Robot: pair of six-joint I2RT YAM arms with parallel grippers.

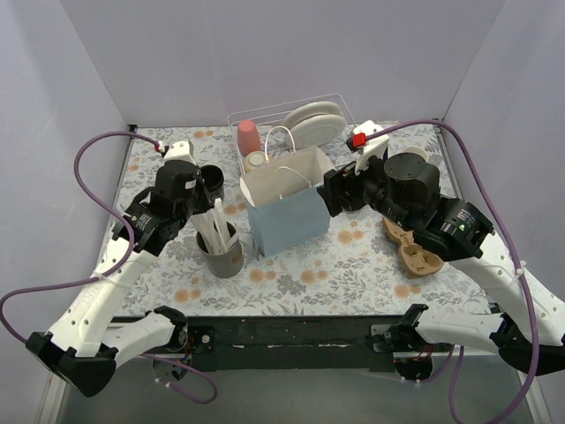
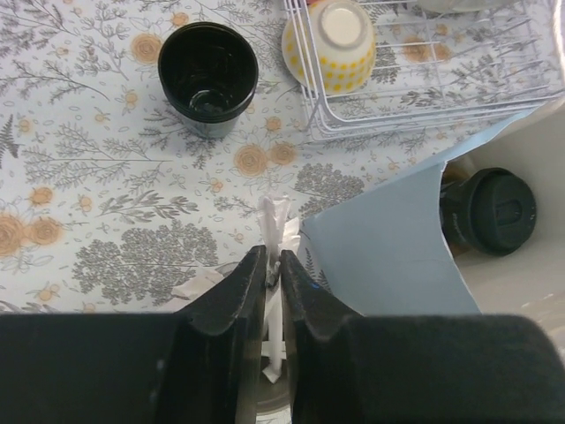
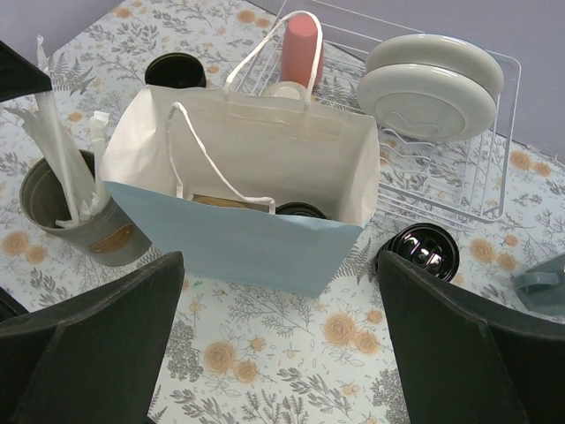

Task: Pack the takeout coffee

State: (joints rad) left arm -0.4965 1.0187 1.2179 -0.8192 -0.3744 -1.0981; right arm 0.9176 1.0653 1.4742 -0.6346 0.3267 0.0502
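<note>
The left tool (image 2: 273, 252) points forward and slantwise down with its two black fingers closed to a narrow slit. A white paper-wrapped stick (image 2: 274, 225) fills the slit and stands up beyond the fingertips. Directly beneath is a grey metal utensil cup (image 1: 221, 256) holding more white wrapped pieces. Ahead of this tool, a lidless black cup (image 2: 208, 75) stands alone on the flowered bench (image 1: 353, 265). To the tool's right, past the bag's near wall, a lidded black coffee cup (image 2: 488, 212) sits upright on the floor of an open blue paper bag (image 1: 287, 216).

The right tool (image 3: 278, 265) is spread as wide as it goes and holds nothing. It faces the long side of the bag from close by. In its wrist view, the same bagged cup shows as a dark lid just over the bag's near edge, ahead of the gap between the fingers. A second lidded cup (image 3: 428, 252) stands on the bench just outside the bag's right end, close to the tip of the tool's right-hand finger and not touching it.

Behind the bag is a white wire dish rack (image 3: 494, 190) with two pale plates (image 3: 433, 84) on edge and a pink tumbler (image 3: 303, 49). A tan cardboard cup carrier (image 1: 410, 252) lies on the bench below the right arm.
</note>
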